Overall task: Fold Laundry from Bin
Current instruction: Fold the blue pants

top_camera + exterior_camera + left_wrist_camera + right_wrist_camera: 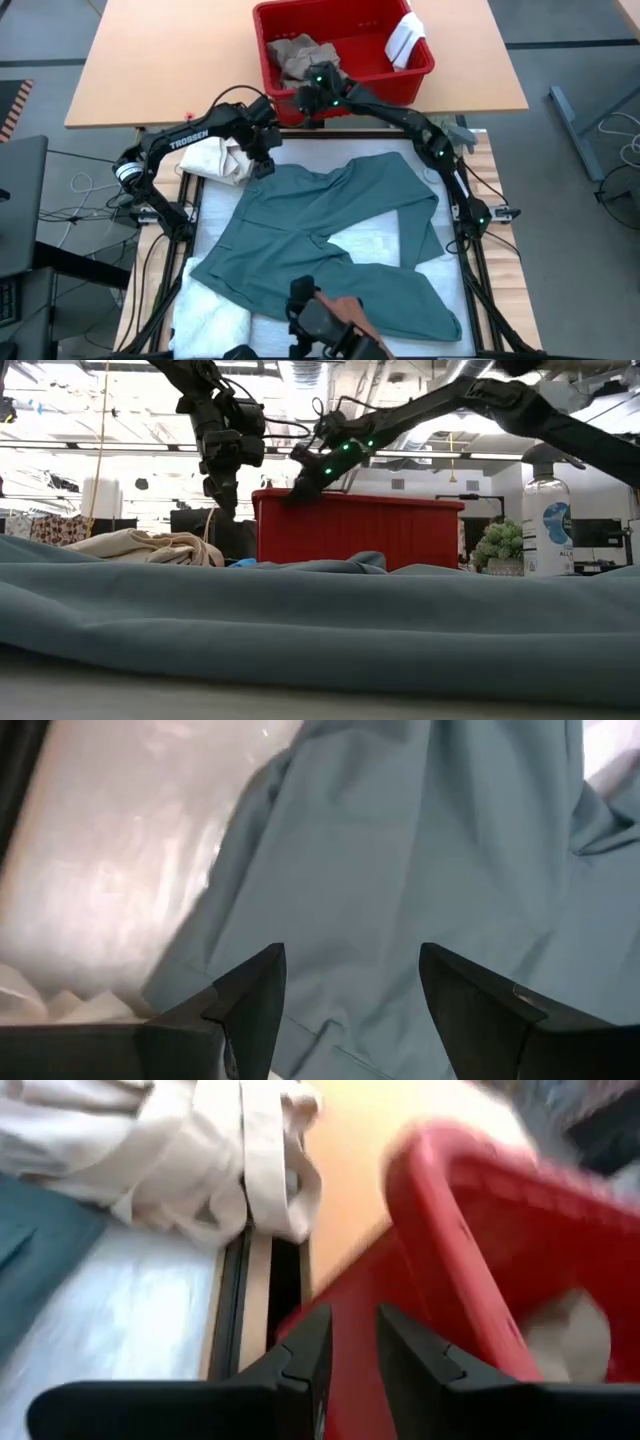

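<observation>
The teal-green garment (330, 235) is lying spread across the surface. The bin (345, 50) (khaki trousers (297, 55) inside) is sitting beyond. The right end effector (312, 98), nearly clenched, is hanging at its near rim, whether touching it or not being unclear; it should be opening before dipping in. The left end effector (262, 160), released, is hovering over the garment's edge.

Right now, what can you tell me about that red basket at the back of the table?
The red bin looks like plastic, rectangular with a rounded rim, standing upright at the table's far edge. Inside lie crumpled tan trousers at one end and a small white cloth draped against the opposite wall. The right tool hangs at its near rim, fingers slightly apart. Whether it touches the rim is unclear.
</observation>
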